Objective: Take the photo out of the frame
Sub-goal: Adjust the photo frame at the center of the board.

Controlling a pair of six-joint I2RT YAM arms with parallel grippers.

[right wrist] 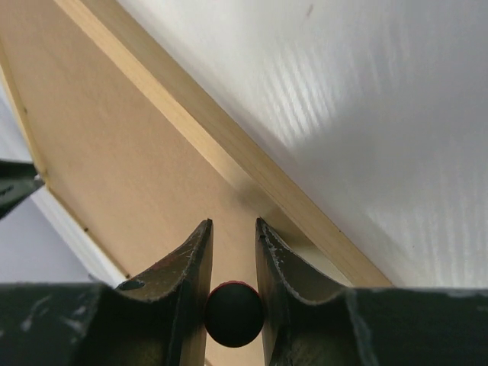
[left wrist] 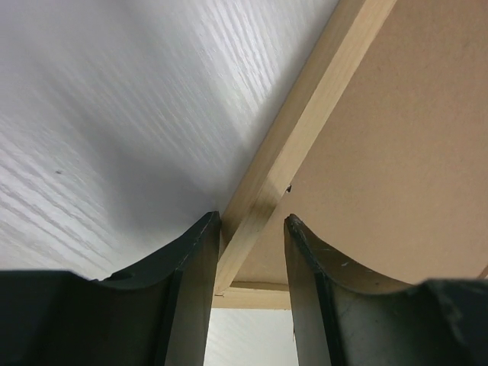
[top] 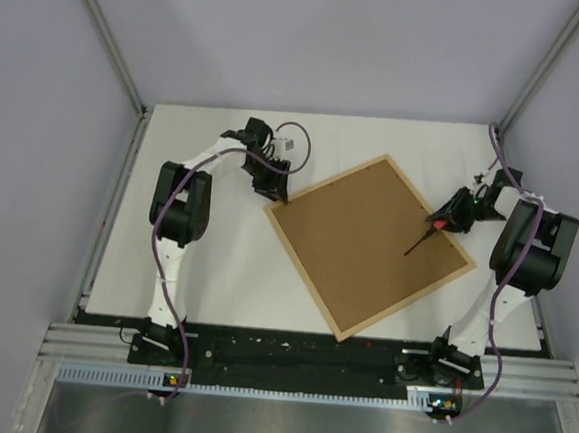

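The frame (top: 305,273) lies flat on the table, turned like a diamond, with its brown backing board (top: 362,247) facing up. The photo is hidden. My left gripper (top: 274,193) is at the frame's left corner. Its jaws stand open astride the pale wood rim (left wrist: 305,122), one finger over the table and the other over the backing board (left wrist: 396,152). My right gripper (top: 439,223) hovers over the frame's right side, shut on a thin black tool with a red collar (top: 420,241). The tool's tip rests on the board. Its round handle end (right wrist: 234,314) sits between the fingers above the board (right wrist: 99,137) and rim (right wrist: 198,122).
The white table (top: 206,260) stretches left of and behind the frame. Grey walls with metal posts close in the left, right and back sides. A black rail (top: 299,356) with both arm bases runs along the near edge, close to the frame's bottom corner.
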